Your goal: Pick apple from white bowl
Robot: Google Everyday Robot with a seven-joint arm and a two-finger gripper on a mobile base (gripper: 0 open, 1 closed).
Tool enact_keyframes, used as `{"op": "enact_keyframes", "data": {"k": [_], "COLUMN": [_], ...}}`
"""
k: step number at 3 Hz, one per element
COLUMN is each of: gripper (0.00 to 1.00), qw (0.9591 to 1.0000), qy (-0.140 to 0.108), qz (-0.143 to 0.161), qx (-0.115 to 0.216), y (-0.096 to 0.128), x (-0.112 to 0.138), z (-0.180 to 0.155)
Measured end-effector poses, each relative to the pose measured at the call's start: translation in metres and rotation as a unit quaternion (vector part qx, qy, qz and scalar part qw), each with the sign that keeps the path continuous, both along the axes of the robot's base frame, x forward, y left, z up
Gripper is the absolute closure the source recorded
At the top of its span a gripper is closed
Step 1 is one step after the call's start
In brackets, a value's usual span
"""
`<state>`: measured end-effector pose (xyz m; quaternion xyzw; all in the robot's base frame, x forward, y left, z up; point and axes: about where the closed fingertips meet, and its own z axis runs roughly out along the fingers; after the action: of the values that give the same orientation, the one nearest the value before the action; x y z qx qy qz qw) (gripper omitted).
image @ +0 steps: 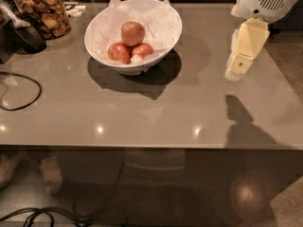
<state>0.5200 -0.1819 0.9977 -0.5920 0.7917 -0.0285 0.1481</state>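
The white bowl (161, 37) stands at the far middle of the grey table (142, 117), lined with crinkled white paper. In it the larger golden-brown apple (133, 33) lies on top at the back. Two smaller, redder apples (119, 52) (142, 50) lie in front of it. My gripper (236, 70) hangs at the right, over the table's right part. It is well to the right of the bowl and a little nearer the camera, and holds nothing from the bowl.
A glass jar of brown snacks (41, 11) stands at the far left. A dark object (26, 34) lies beside it. A black cable (19, 91) loops on the table's left side. More cables (42, 216) lie on the floor in front.
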Motion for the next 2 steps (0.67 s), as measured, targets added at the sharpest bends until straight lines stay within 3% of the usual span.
{"op": "enact_keyframes", "data": {"k": [1, 2], "gripper": [0.00, 0.00], "qw": [0.9999, 0.9993], "qy": [-0.014, -0.015], "qz": [0.002, -0.005], "qx": [0.005, 0.035], "y": [0.004, 0.009], "x": [0.006, 0.018], "z": [0.004, 0.003]}}
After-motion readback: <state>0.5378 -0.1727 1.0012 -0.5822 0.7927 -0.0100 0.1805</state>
